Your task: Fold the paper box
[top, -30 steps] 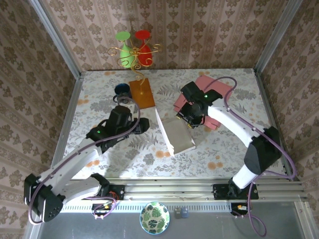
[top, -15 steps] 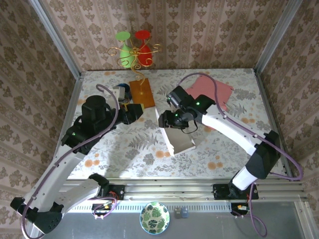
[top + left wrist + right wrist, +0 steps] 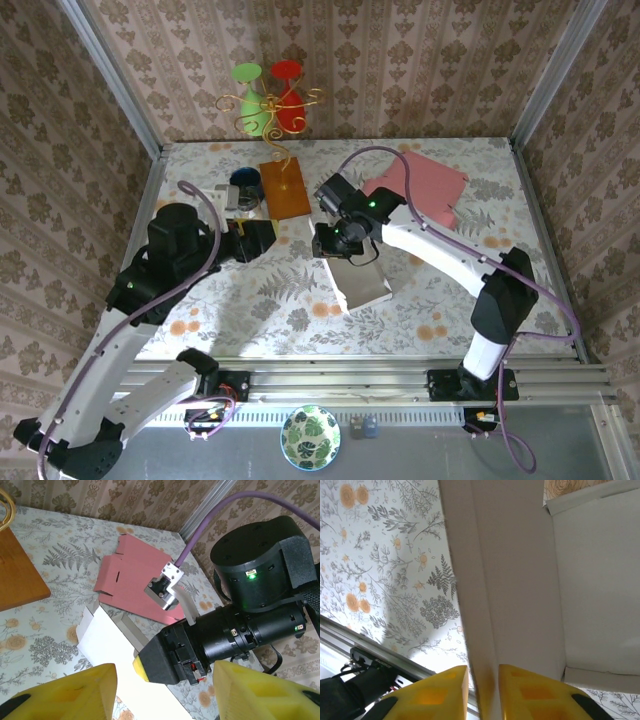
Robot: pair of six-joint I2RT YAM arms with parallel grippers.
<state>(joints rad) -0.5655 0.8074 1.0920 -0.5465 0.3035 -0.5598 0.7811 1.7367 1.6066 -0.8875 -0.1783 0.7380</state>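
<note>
The right gripper has just slid across to the long side wall of the paper box and is still closing on it. Its two yellow fingers now sit close together, with the thin white wall between them but not yet pinched. The rest of the box lies on the table and stretches away in front of those fingers. The left gripper has pulled back and up. Its fingers stand wide apart with nothing in them, and the box is a little way ahead of it, not touching. I think the right arm has no firm hold yet but will soon be able to bend that wall over, while the left one waits to help.
</note>
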